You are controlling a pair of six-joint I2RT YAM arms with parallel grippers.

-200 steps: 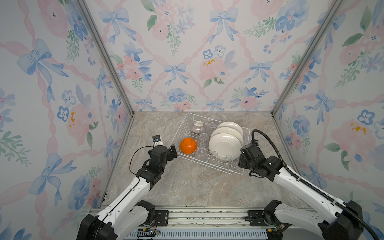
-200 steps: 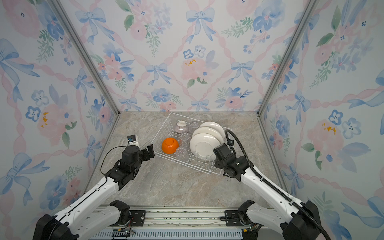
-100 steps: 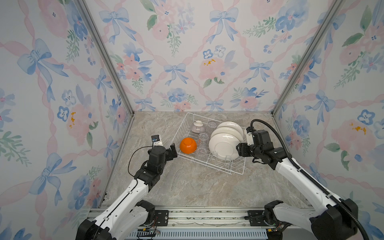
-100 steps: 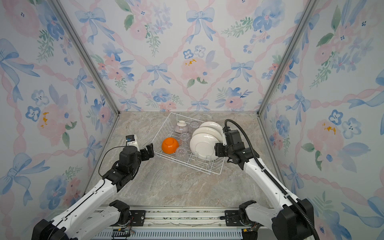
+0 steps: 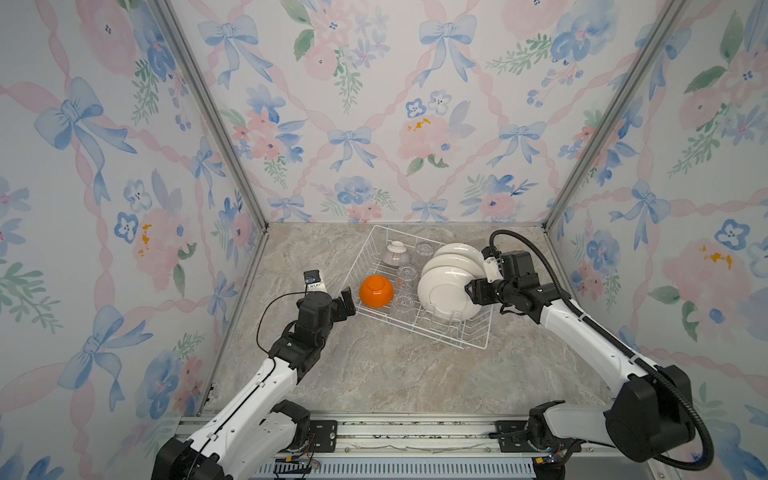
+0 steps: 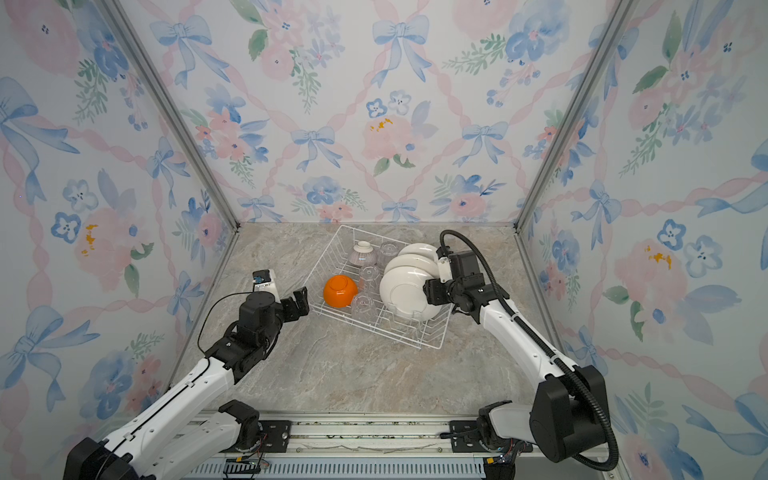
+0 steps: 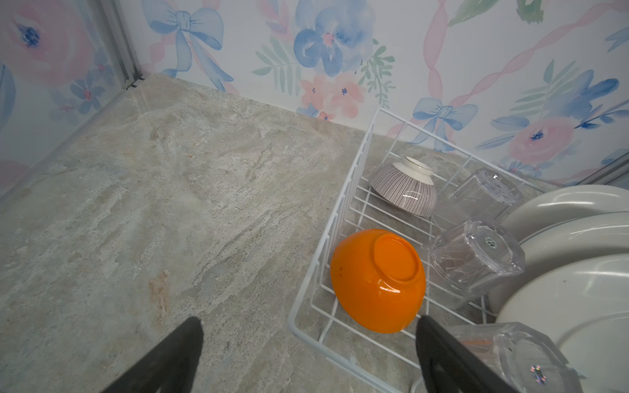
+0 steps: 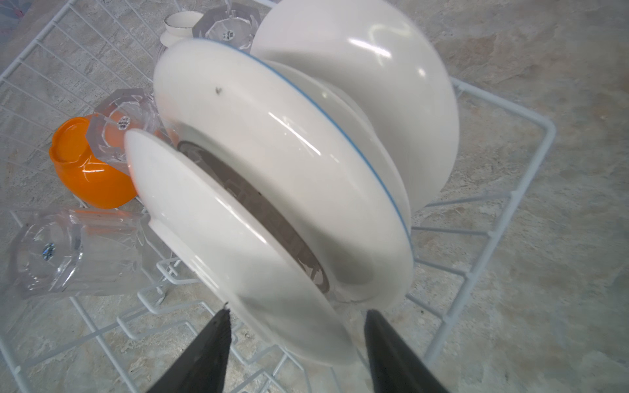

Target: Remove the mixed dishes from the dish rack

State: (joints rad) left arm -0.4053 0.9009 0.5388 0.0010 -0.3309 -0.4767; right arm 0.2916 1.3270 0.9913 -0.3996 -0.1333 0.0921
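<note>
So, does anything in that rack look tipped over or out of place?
Nothing broken or spilled. The dish rack sits skewed on the table, and the front clear tumbler lies tipped over; the orange bowl leans upside down.

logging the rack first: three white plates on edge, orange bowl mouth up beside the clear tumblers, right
No: the orange bowl lies mouth down, foot ring up, as the left wrist view shows. The three white plates do stand on edge, and the clear tumblers are beside the bowl.
</note>
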